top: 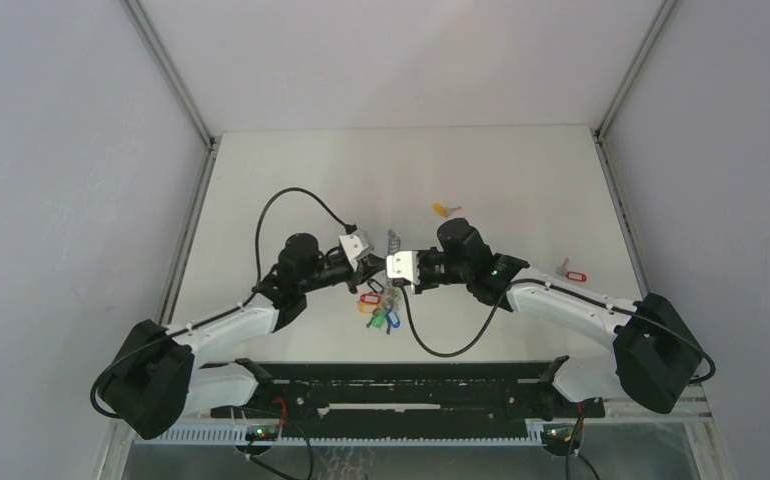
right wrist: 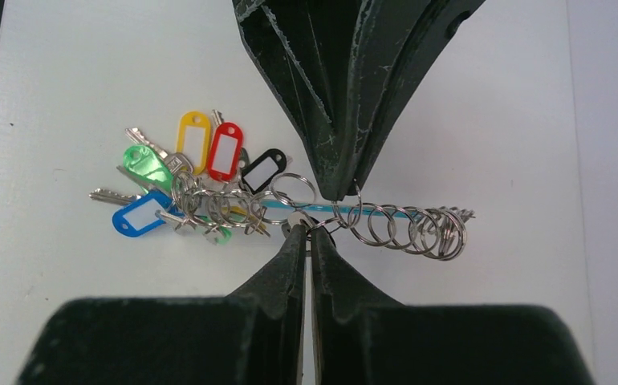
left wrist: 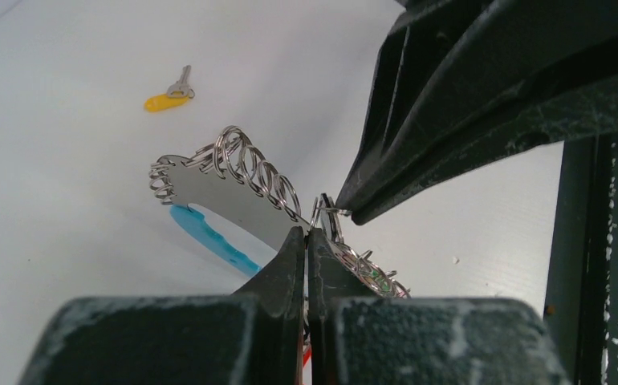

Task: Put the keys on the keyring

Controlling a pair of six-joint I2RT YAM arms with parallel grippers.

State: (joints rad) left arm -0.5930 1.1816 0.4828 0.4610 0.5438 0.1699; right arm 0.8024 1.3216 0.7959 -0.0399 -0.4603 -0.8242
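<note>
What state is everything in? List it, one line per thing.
Left hand: shut on the keyring.
Right hand: shut on the keyring.
Keyring: gripped between both hands, tags bunched at one end.
Yellow-tagged key: loose on the table, off the ring.
Red-tagged key: loose on the table, off the ring.

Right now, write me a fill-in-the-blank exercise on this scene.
The left gripper and right gripper are both ___ on the keyring.
The far loose key carries a ___ tag.
The rightmost loose key carries a ___ tag.
Missing words: shut; yellow; red.
</note>
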